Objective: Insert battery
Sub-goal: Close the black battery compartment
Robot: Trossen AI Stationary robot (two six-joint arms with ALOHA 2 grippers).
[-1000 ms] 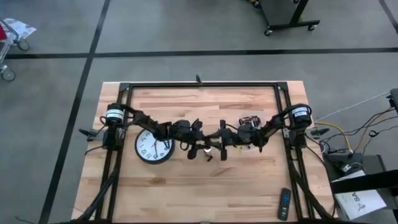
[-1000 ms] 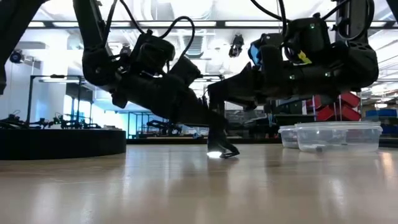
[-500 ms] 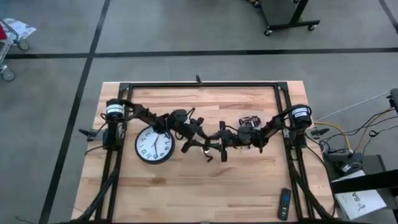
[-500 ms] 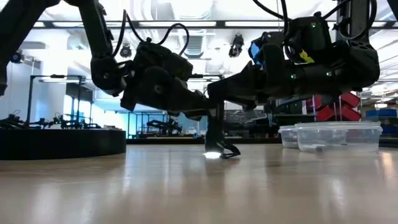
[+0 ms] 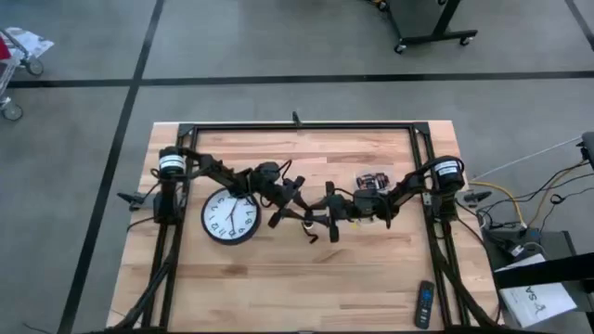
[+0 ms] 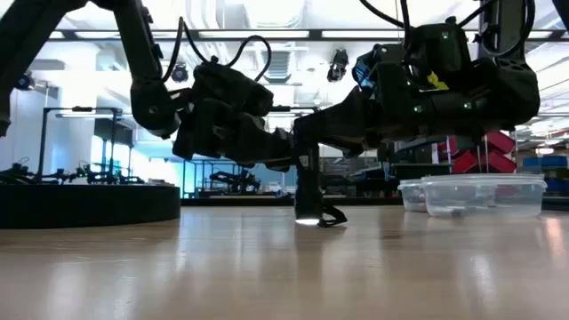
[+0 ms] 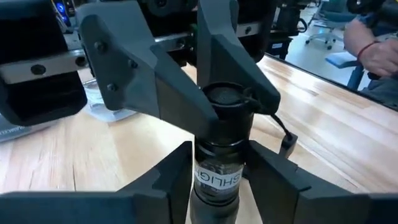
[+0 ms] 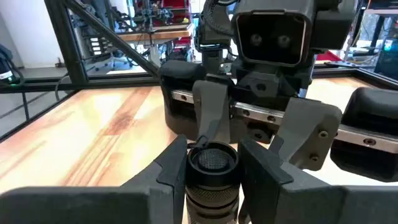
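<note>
A black flashlight stands upright on the table at mid-table, its lit end down and a ribbed cap on top. Its lanyard trails on the wood. My left gripper reaches it from the table's left and is shut on the body. My right gripper comes from the table's right and is shut on the top part. In the high view both grippers meet over the flashlight. The battery is out of view. My left gripper pinches the flashlight's printed body, below the cap, between its two fingers. The fingers come about level from the table's left and lie across the upright body. My right gripper pinches the flashlight's top part just under the cap between its two fingers. It comes about level from the table's right, across the body. The flashlight stands upright with its lit end on the table.
A white wall clock lies flat under my left arm. A clear plastic container stands behind my right gripper. A remote lies near the front right corner. A person sits beyond the table.
My left gripper has risen from low beside the flashlight's base, where it slanted down, to a level pose higher on the body. The left arm has drawn back off the clock toward the far edge. The flashlight has stayed upright on the table in my right gripper.
</note>
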